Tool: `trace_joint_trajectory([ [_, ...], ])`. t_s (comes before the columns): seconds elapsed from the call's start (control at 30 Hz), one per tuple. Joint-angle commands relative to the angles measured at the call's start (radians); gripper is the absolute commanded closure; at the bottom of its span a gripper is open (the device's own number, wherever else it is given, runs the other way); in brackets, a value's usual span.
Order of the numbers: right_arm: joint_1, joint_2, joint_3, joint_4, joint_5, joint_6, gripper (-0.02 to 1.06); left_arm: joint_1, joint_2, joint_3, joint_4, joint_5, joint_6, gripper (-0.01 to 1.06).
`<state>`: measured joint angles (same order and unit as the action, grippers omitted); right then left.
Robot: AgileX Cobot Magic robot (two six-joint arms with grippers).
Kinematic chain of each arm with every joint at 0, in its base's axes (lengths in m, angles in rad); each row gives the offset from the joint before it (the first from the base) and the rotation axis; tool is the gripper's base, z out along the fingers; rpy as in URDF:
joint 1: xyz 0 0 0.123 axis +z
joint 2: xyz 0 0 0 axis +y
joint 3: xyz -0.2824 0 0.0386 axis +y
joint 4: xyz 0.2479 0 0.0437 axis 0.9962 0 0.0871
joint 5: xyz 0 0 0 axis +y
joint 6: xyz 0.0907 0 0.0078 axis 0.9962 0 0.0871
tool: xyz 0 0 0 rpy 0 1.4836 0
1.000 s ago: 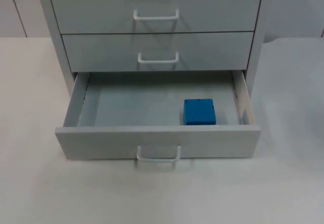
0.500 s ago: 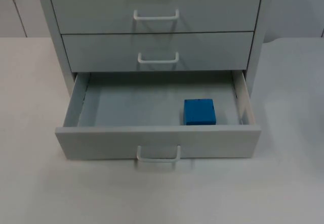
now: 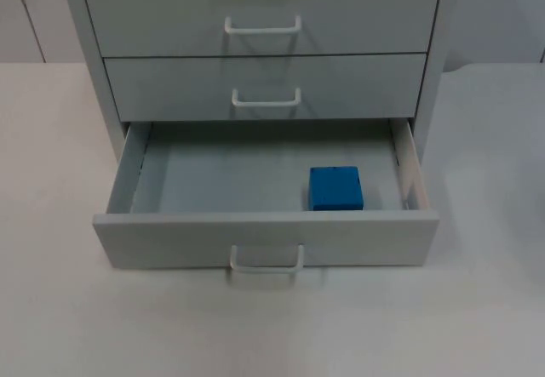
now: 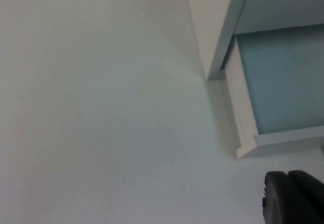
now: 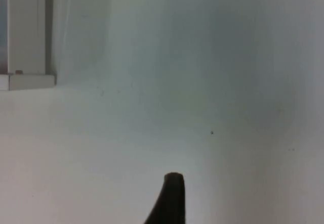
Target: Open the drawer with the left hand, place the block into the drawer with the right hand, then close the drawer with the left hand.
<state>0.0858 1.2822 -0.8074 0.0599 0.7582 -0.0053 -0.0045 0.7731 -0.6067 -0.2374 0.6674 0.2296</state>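
Bottom drawer [image 3: 266, 239] of the grey cabinet [image 3: 264, 54] stands pulled well out toward the near side. Blue block [image 3: 335, 188] lies flat on the drawer floor, right of centre, close behind the front panel and apart from the right side wall. Judged from that, opening and placing are done; only closing remains.

Drawer handle [image 3: 266, 262] on the front panel is free, nothing touching it. The two upper drawers are shut, their handles [image 3: 263, 26] clear of the open one.

Left claw [image 4: 293, 193]: two black fingertips seen, hanging over bare bench [image 4: 101, 133] off the drawer's near left corner [image 4: 248, 148], apart from it. The fingers are pressed together. It is in motion on the left, so a reach to the front panel is what closing calls for.

Right claw [image 5: 169, 198]: a single dark fingertip over bare bench, the cabinet's foot [image 5: 28, 80] further off. Finger state cannot be told. This arm appears to wait.

Nothing lies in the drawer's path. The block sits below the rim, so it should not snag when pushed in.
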Motion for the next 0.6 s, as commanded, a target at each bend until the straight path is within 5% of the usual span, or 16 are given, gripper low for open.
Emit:
trace_joint_trajectory([
  [0.0,-0.006,-0.012,0.000,-0.002,-0.003,-0.014,0.31,0.005,0.006,0.005,-0.083,-0.009,0.067,1.05],
  [0.2,-0.006,-0.012,0.000,-0.002,-0.001,-0.014,0.31,-0.039,0.057,0.003,-0.276,0.001,0.293,1.05],
  [0.47,-0.006,-0.012,0.000,-0.002,-0.011,-0.014,0.31,-0.268,0.124,0.003,-0.229,-0.047,0.294,1.05],
  [0.57,-0.006,-0.012,0.000,-0.002,-0.013,-0.014,0.31,-0.381,0.163,0.003,-0.132,-0.082,0.209,1.05],
])
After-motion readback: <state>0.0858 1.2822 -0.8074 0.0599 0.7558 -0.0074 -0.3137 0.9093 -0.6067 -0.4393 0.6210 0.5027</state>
